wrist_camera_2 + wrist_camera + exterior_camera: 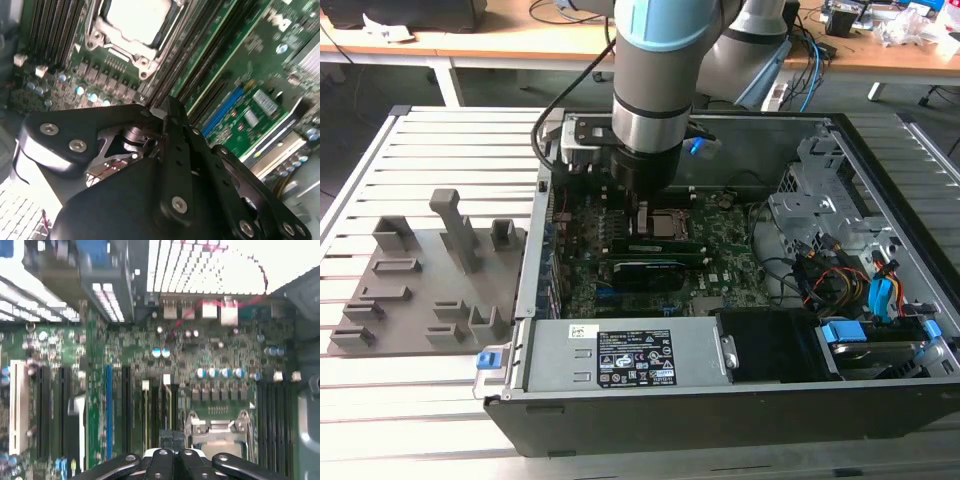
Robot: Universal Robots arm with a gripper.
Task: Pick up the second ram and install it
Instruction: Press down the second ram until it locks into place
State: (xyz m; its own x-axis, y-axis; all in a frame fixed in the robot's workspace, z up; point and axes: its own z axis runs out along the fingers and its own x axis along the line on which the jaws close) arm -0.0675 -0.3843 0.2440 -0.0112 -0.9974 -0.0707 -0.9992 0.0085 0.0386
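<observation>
second ram, thin green circuit-board stick [655, 247], judged light, stiff, fragile; best gripped by long edges; gripper [172, 440] jaws pressed together above slots.

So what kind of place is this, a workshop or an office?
Probably a robotics lab or test bench: an open computer case lies on a slatted metal table, a grey fixture sits beside it, and cluttered desks stand behind.

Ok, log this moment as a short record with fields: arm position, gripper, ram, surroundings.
arm: reaching down into the open computer case, over the motherboard
gripper: fingers together, down at the memory slots beside the CPU socket
second ram: a green stick lies in the slots by the socket; whether the fingers grip it cannot be told
outside the case: grey fixture tray on the exterior view's left
</observation>
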